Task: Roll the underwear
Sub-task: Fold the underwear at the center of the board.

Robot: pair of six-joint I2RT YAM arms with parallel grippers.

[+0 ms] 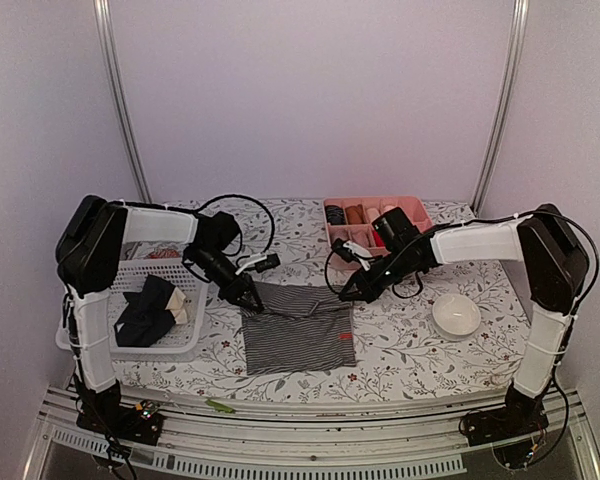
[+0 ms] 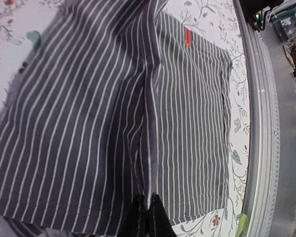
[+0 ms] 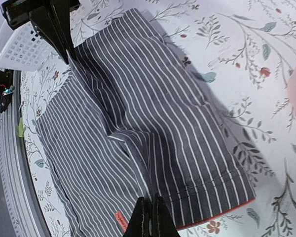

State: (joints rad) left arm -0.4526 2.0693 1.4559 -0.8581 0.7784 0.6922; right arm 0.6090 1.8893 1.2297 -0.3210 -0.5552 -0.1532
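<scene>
The grey-and-white striped cloth underwear (image 1: 298, 338) lies centre frame; left gripper (image 1: 251, 301) and right gripper (image 1: 347, 296), jaws closed, pinch its upper edge.

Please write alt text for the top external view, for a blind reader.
Two robot arms pinch grey-and-white striped underwear lying on a flower-patterned table: the left hand grips its far left corner, the right hand its far right corner. A white basket with dark garments stands at the left; a pink tray and a white bowl at the right.

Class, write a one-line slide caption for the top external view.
The left gripper and right gripper each pinch a far corner of the striped underwear on the floral table.
</scene>
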